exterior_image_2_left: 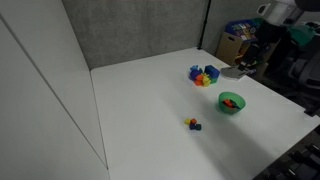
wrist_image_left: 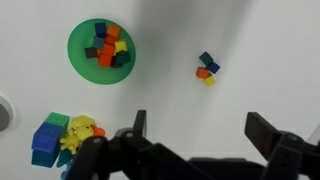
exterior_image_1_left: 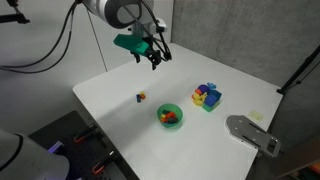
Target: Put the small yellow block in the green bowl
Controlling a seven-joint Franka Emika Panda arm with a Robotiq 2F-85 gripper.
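Note:
The small yellow block (wrist_image_left: 209, 80) lies on the white table, touching a tiny orange block and a dark blue one (wrist_image_left: 207, 62). This little group also shows in both exterior views (exterior_image_1_left: 140, 97) (exterior_image_2_left: 191, 123). The green bowl (wrist_image_left: 75, 45) holds several coloured blocks and stands apart from the group; it also shows in both exterior views (exterior_image_1_left: 163, 120) (exterior_image_2_left: 238, 108). My gripper (wrist_image_left: 200, 130) is open and empty. It hangs high above the table in an exterior view (exterior_image_1_left: 152, 57), away from both the block and the bowl.
A cluster of blue, green and yellow blocks (wrist_image_left: 60, 135) (exterior_image_1_left: 207, 96) (exterior_image_2_left: 203, 75) lies near the bowl. A grey metal piece (exterior_image_1_left: 250, 132) sits at a table edge. White table edges show in both exterior views; cables and equipment lie beyond.

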